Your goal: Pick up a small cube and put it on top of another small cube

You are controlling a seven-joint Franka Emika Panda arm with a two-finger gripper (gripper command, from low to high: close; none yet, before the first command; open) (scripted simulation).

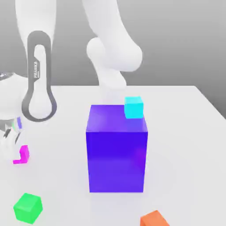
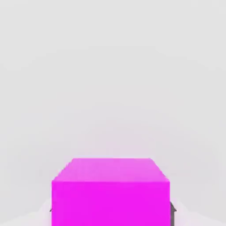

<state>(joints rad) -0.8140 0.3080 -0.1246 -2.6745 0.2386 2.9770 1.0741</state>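
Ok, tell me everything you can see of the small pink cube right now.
The pink cube is small, bright magenta, plain-faced and glossy, like smooth plastic. In the exterior view it sits low at that view's left edge, on or just above the white table, upright, partly hidden by the robot's hand. The green cube lies nearer the camera, apart from it; the big purple block stands well off to that view's right. In the hand view the cube sits close to the camera, with the jaws shut on its sides.

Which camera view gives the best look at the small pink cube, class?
The hand view: the pink cube sits close and large, its top and front faces plain to see. In the exterior view the pink cube is small at the left edge, partly hidden by the robot's hand, near the green cube.
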